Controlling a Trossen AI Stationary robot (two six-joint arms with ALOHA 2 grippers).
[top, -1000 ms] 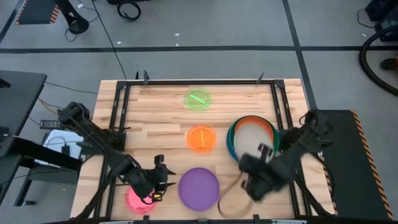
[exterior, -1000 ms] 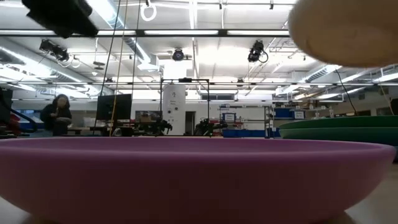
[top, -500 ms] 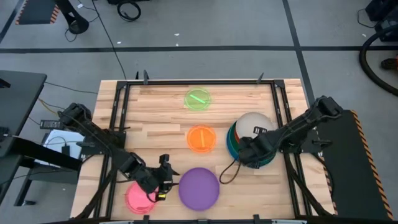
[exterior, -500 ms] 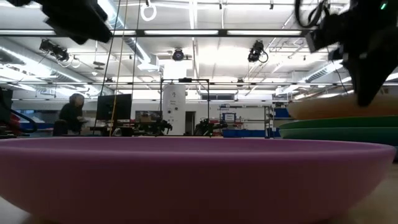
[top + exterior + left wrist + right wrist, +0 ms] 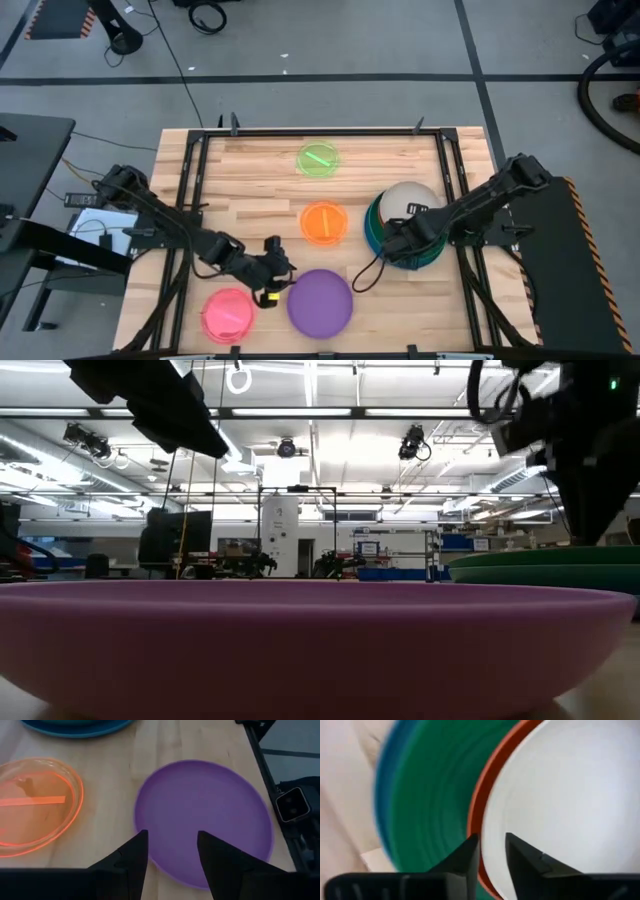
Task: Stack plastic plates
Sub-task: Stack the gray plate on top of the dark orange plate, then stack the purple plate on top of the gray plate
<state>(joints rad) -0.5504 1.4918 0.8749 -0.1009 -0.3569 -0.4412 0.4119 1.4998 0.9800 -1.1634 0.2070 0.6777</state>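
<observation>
A beige plate (image 5: 410, 198) lies on top of a stack (image 5: 371, 232) of red-orange, green, teal and blue plates at the table's right. My right gripper (image 5: 392, 245) is at the stack's near-left edge, opening at the beige plate's rim. A purple plate (image 5: 320, 301) sits at the near edge, with a pink plate (image 5: 228, 315) to its left. An orange plate (image 5: 324, 222) and a lime green plate (image 5: 319, 159) lie farther back. My left gripper (image 5: 272, 268) hovers open beside the purple plate's (image 5: 210, 815) left rim, touching nothing. My right gripper (image 5: 492, 852) is letting go of the beige plate's rim (image 5: 490, 827) on its near-left side. One finger (image 5: 520, 860) is over the plate's inside, the other over the red-orange rim (image 5: 476, 815) outside it. The fingers come slanting down from above. The plate rests on the stack.
A black metal frame (image 5: 200, 180) borders the table's left, far and right sides. Bare wood lies between the lime green plate and the stack. In the low view the purple plate (image 5: 300, 645) fills the foreground, and the stack's green rim (image 5: 550, 570) shows at right.
My right gripper carried the beige plate a short way toward the far side and lowered it onto the stack, where it now lies. My left gripper moved from above the pink plate toward the right and far side, ending beside the purple plate.
</observation>
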